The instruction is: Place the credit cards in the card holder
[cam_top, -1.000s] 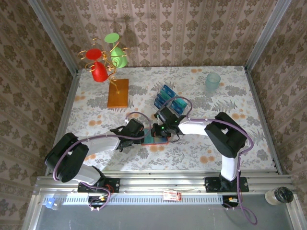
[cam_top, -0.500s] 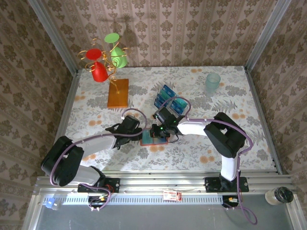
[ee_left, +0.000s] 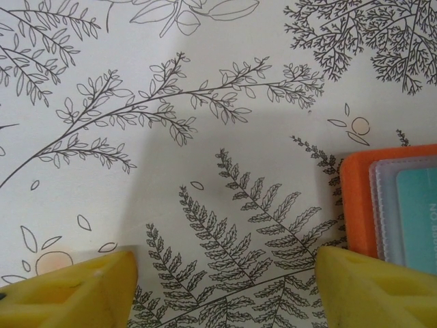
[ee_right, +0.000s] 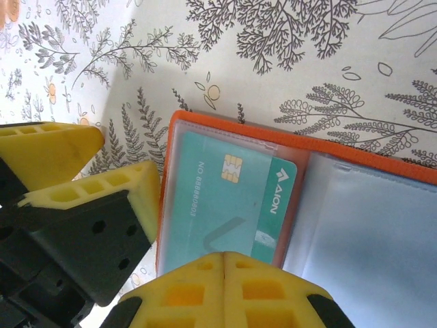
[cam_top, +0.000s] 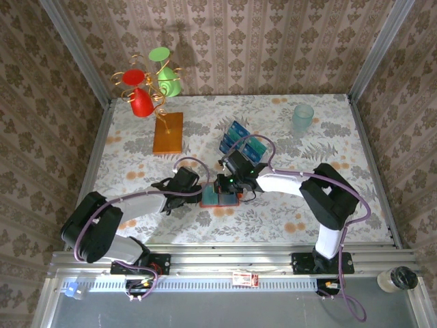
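The card holder (cam_top: 220, 199) lies open on the patterned table, orange-red with clear sleeves. A teal credit card (ee_right: 218, 198) with a chip sits inside its left sleeve (ee_right: 239, 126). My right gripper (ee_right: 224, 256) is shut, its yellow fingertips pressed together right over the near edge of that card. My left gripper (ee_left: 225, 287) is open just left of the holder (ee_left: 355, 205), with only tablecloth between its fingers (ee_right: 102, 191). More blue and teal credit cards (cam_top: 240, 141) stand in neat rows farther back. In the top view, the left gripper (cam_top: 198, 189) and right gripper (cam_top: 228, 188) flank the holder.
An orange-brown board (cam_top: 168, 133) at back left carries a wire stand with red and green cups (cam_top: 143, 102). A translucent cup (cam_top: 302, 117) stands at back right. Patterned walls close in the table on three sides.
The left gripper has barely moved and stays just left of the holder. The right gripper stays shut over the card holder, barely moved.
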You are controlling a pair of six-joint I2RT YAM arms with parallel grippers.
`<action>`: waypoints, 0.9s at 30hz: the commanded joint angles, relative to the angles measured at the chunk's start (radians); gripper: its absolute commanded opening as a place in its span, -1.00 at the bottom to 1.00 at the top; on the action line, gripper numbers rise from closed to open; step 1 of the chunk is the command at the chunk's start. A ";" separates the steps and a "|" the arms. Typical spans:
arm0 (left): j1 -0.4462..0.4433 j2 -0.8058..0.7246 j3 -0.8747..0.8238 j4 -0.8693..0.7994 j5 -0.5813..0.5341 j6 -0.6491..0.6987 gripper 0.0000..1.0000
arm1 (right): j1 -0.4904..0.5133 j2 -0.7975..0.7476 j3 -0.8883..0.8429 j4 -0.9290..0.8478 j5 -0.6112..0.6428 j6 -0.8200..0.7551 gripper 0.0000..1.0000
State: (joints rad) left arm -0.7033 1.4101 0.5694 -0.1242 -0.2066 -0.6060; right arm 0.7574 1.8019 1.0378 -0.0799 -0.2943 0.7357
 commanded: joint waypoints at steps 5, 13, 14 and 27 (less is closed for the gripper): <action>0.004 0.020 -0.014 0.003 -0.001 0.000 0.41 | 0.008 -0.003 -0.030 -0.012 0.017 -0.001 -1.00; 0.004 0.024 -0.013 0.008 -0.001 0.002 0.40 | 0.009 0.043 -0.020 -0.009 0.013 -0.006 -1.00; 0.005 0.025 -0.013 0.008 -0.001 0.001 0.40 | 0.009 0.050 -0.015 -0.011 0.013 -0.007 -1.00; 0.005 0.035 -0.010 0.021 0.008 0.004 0.40 | 0.016 0.111 0.038 -0.033 -0.012 -0.023 -1.00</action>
State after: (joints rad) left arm -0.7033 1.4147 0.5694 -0.1204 -0.2104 -0.6056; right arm 0.7647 1.8828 1.0508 -0.0811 -0.2970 0.7322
